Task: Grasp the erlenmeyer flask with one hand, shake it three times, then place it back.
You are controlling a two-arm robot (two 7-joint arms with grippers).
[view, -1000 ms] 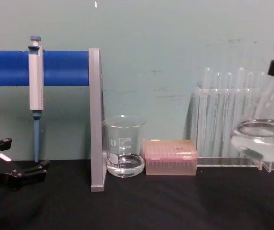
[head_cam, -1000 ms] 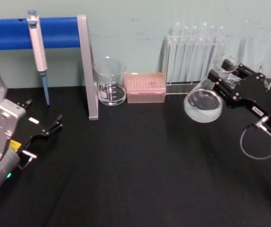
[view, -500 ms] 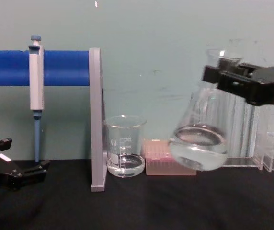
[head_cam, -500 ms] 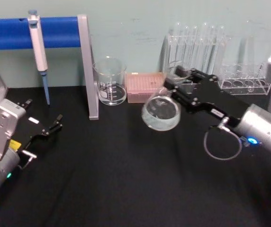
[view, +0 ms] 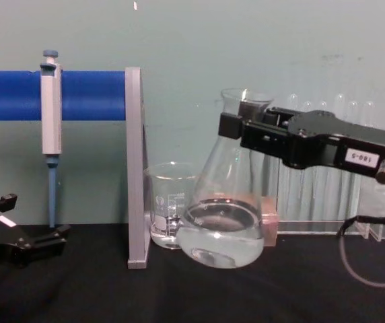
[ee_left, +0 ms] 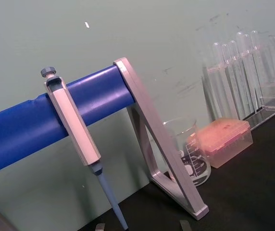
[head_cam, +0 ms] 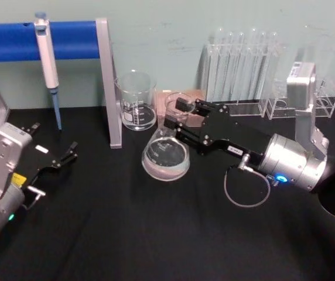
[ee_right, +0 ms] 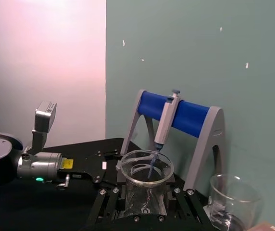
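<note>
The erlenmeyer flask [head_cam: 166, 153] is clear glass with some clear liquid in its wide base. It hangs tilted, low over the black table, just in front of the beaker and the pink box. My right gripper [head_cam: 181, 116] is shut on its narrow neck, reaching in from the right. The chest view shows the flask [view: 223, 225] from the side, with the right gripper [view: 243, 126] clamped just under the rim. In the right wrist view the flask's mouth [ee_right: 144, 168] sits between the fingers. My left gripper [head_cam: 59, 151] rests open at the table's left, also seen in the chest view [view: 24, 225].
A glass beaker [head_cam: 136, 100] and a pink tip box [head_cam: 195, 95] stand behind the flask. Test tube racks [head_cam: 241, 67] line the back right. A pipette [head_cam: 46, 55] hangs on a blue bar with a grey upright [head_cam: 110, 82] at the back left.
My right gripper has carried the flask leftward and lower, from beside the test tube rack to in front of the beaker. The left arm has not moved.
</note>
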